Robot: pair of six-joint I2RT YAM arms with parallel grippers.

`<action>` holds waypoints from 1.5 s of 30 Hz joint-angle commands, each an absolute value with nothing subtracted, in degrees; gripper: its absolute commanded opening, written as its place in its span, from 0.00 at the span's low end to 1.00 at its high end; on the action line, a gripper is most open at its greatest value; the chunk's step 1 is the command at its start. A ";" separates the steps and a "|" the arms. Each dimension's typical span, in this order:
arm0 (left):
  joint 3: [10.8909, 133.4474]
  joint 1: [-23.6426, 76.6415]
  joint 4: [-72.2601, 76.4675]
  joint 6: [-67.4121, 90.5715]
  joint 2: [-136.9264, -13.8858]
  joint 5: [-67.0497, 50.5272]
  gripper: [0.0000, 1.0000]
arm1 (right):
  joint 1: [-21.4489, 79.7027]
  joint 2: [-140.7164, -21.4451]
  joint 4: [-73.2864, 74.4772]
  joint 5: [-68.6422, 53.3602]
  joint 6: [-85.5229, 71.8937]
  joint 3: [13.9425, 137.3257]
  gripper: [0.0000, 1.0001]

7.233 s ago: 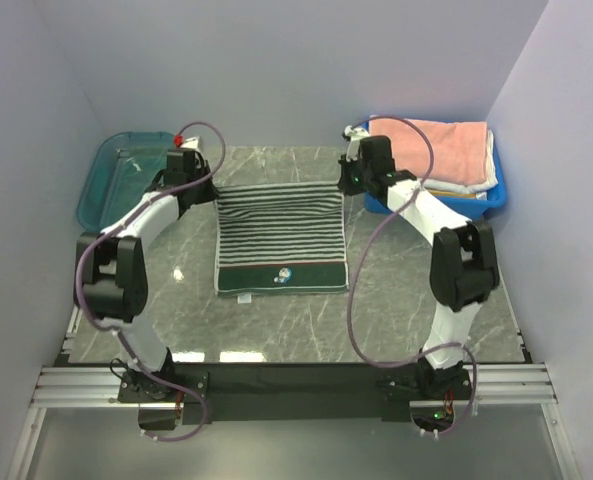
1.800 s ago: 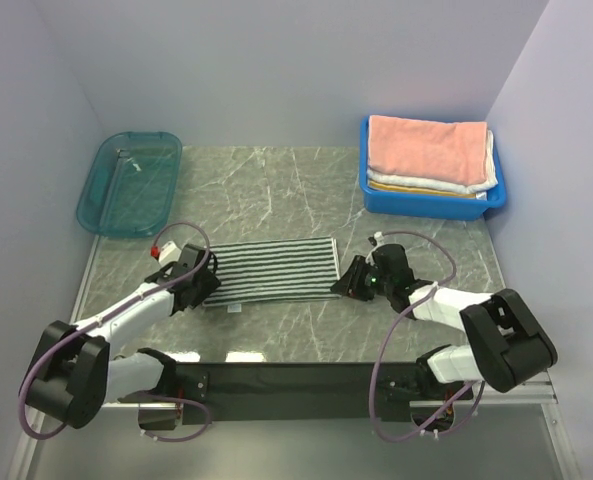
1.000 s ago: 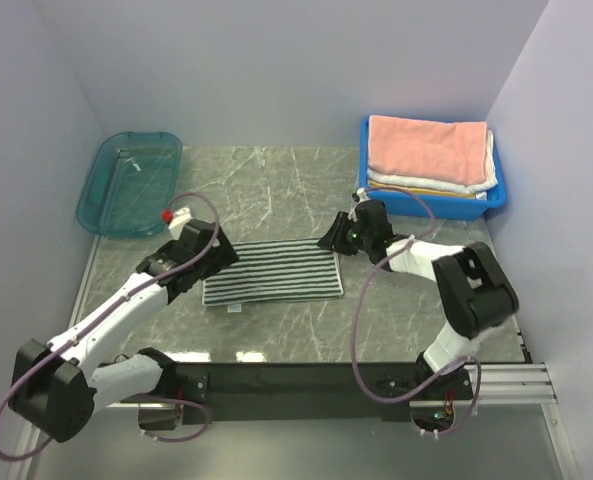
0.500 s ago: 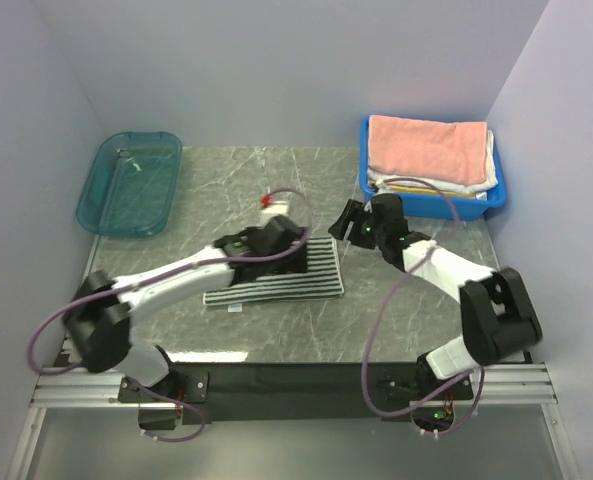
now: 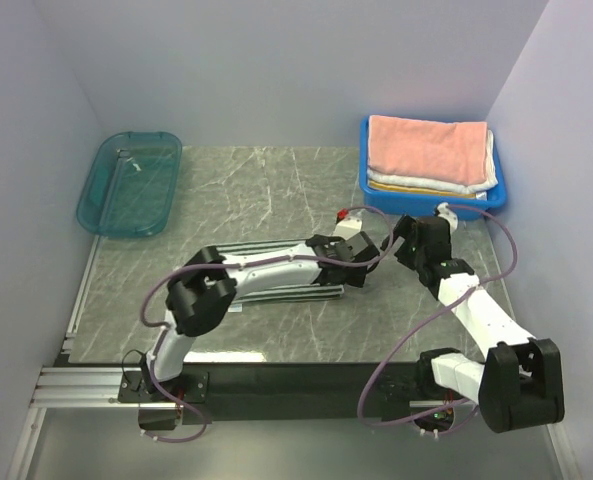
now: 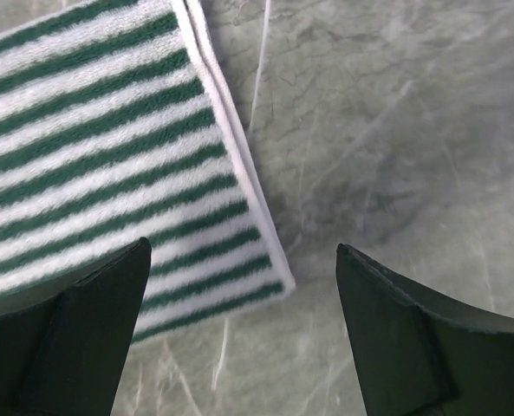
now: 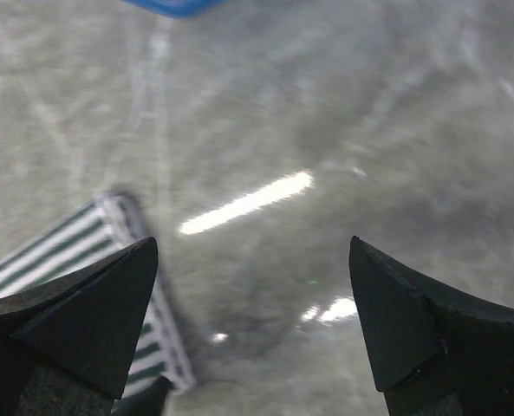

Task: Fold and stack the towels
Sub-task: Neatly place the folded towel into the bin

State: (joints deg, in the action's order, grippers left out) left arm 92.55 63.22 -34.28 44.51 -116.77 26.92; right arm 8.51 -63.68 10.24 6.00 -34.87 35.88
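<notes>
Light: bright, even, overhead.
Glare: you see white streaks on the tabletop (image 7: 395, 130).
Blur: your right wrist view is smeared.

Bare worktop (image 5: 276, 185) lies open between the tray (image 5: 128, 185) and the bin (image 5: 431, 208), and along the near edge. The left arm (image 5: 266, 265) stretches low across the towel (image 6: 92, 156). The left pincer (image 5: 361, 268) and right pincer (image 5: 404, 243) crowd the gap before the bin.

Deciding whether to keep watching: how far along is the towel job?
Done: the striped towel lies folded into a narrow strip. In hand: nothing; the left gripper hovers open over its end, right gripper open too. Left: stacking it; the pink towel sits in the blue bin.
</notes>
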 commanded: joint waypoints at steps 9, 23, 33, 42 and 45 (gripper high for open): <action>101.34 64.25 -42.54 49.22 -127.78 34.37 0.78 | 7.21 -64.07 4.22 0.27 -36.30 30.50 0.95; 94.49 65.57 -41.94 52.56 -129.21 35.07 0.01 | 7.12 -69.16 -3.51 -14.03 -36.21 27.95 0.93; 81.66 64.69 -27.70 48.78 -112.69 32.44 0.01 | 10.37 -78.47 -17.65 -30.83 -45.33 24.97 0.93; 78.75 63.55 -25.75 48.60 -107.58 31.47 0.01 | 16.78 -86.83 -31.36 -31.12 -56.76 22.33 0.93; 78.84 63.46 -25.75 48.60 -107.14 31.38 0.01 | 18.62 -89.73 -34.71 -31.38 -59.58 23.37 0.93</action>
State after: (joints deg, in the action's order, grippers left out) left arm 78.96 63.55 -28.16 49.17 -110.24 32.16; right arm 16.69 -87.15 -29.71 -31.35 -54.83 23.64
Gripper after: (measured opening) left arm 0.050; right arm 0.928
